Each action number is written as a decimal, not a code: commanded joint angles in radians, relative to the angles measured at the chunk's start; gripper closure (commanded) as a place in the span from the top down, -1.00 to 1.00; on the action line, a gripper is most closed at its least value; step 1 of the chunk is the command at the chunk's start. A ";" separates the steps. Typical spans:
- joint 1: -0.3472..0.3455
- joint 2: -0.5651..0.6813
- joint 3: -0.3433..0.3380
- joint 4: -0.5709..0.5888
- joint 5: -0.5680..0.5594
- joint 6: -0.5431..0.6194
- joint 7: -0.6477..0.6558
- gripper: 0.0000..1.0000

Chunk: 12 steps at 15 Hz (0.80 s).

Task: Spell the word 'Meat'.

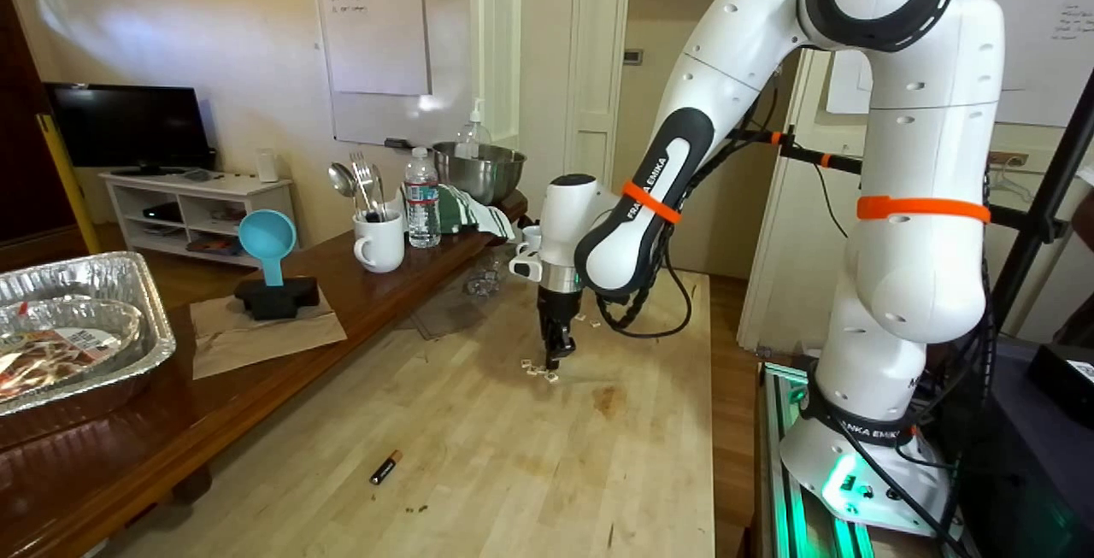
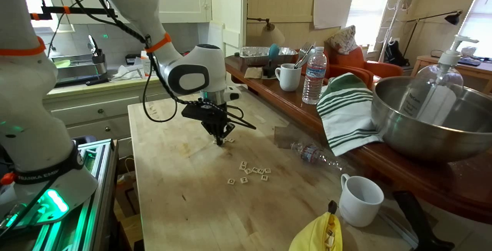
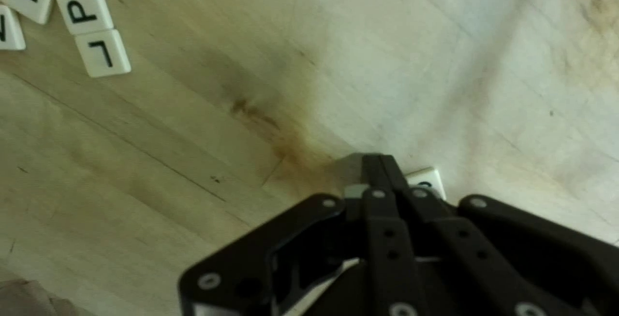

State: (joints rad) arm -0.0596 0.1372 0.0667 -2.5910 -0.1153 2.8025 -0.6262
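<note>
My claw (image 3: 379,156) was pinched narrow, gripping nothing I could see; a half-hidden letter tile (image 3: 428,179) lay right beside it, touching or not I couldn't tell. I judged it light, stiff, perhaps slick: best taken across opposite edges, or slid along the tabletop (image 1: 513,464). The L tile (image 3: 102,52) and P tile (image 3: 83,8) lay farther off. Above, my arm (image 1: 735,37) stood arched, its end pointing down.
</note>
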 commanded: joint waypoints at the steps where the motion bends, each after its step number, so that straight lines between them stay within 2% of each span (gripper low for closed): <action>1: 0.010 0.013 -0.010 0.002 -0.025 -0.018 0.026 -1.00; 12: 0.026 -0.005 0.001 0.004 0.026 -0.062 0.221 -1.00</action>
State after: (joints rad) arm -0.0518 0.1347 0.0671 -2.5891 -0.1111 2.7849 -0.4661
